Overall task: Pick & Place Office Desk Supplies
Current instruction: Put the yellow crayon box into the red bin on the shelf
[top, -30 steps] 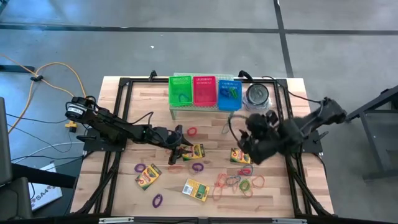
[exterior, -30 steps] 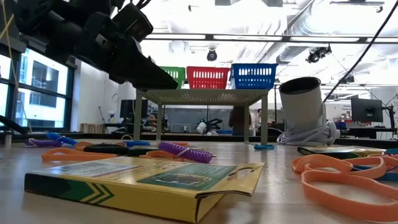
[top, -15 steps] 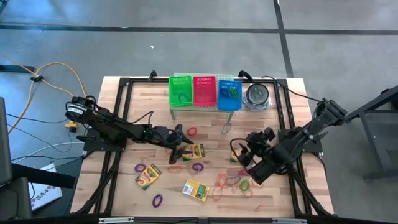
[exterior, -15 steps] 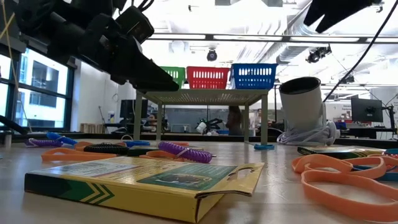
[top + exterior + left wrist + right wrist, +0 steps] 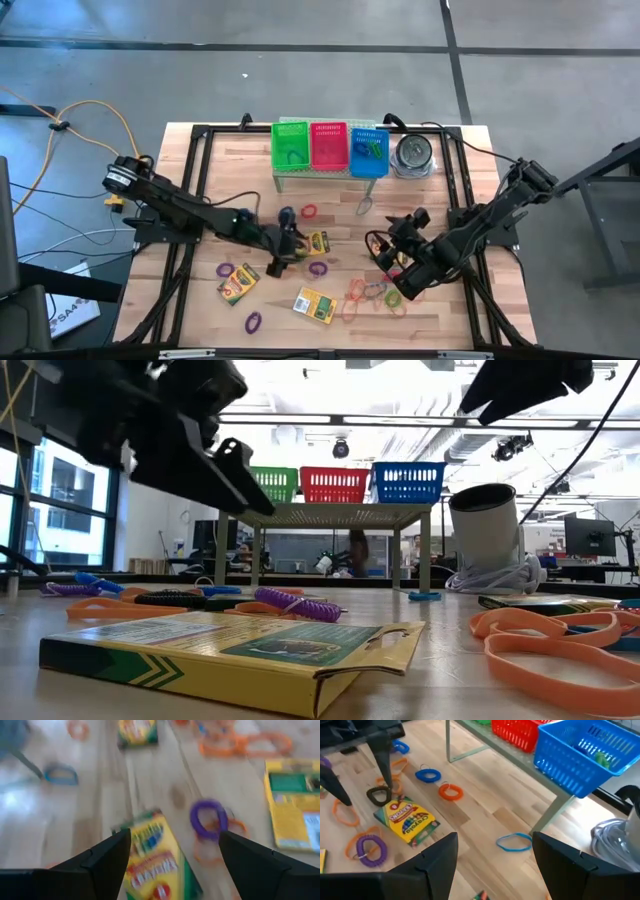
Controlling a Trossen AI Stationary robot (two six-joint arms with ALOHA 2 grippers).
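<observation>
Crayon boxes and rubber loops under two spread hands

Boxes of crayons lie flat on the wooden counter, each yellow with green edging and bright lettering. One crayon box sits directly beneath the left hand, between its widely parted fingers, with a purple loop just beside it and thin orange loops touching that. Another box lies nearer the counter's front edge. The right hand hovers with fingers spread, empty, above bare wood and a crayon box. Ahead of it lie a blue loop and an orange loop.
</observation>
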